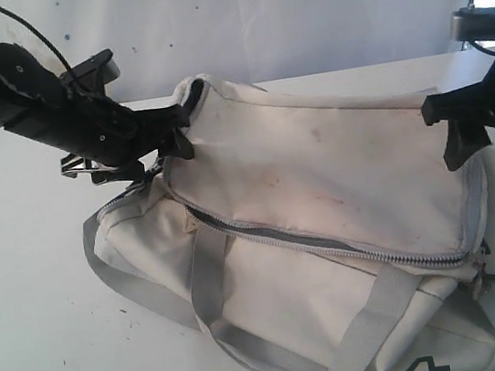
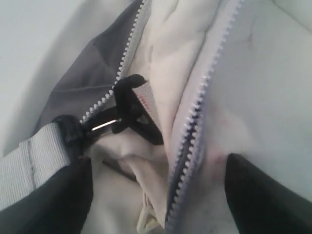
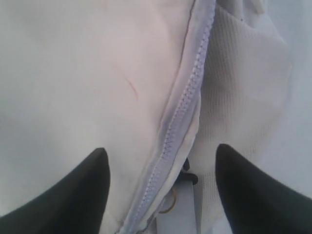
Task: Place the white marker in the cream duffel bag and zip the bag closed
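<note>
Left tool [image 2: 157,158] is spread wide with nothing in it, hanging right over the left end of the cream duffel bag [image 1: 317,157], which lies on the white table [image 1: 35,317]. Zipper [image 2: 195,112] teeth are parted under it, and a black clip [image 2: 131,105] on the grey strap [image 2: 29,163] sits between the two rows. Further right, grey handles [image 1: 212,292] loop down the front. Right tool [image 3: 161,147] is gaping too and empty, straddling meshed zipper teeth at the bag's right end. Can't tell where the white marker is.

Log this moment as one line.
left gripper: open, over unzipped end | right gripper: open, over zipped end | cream duffel bag: zipper partly open | white marker: not visible
</note>
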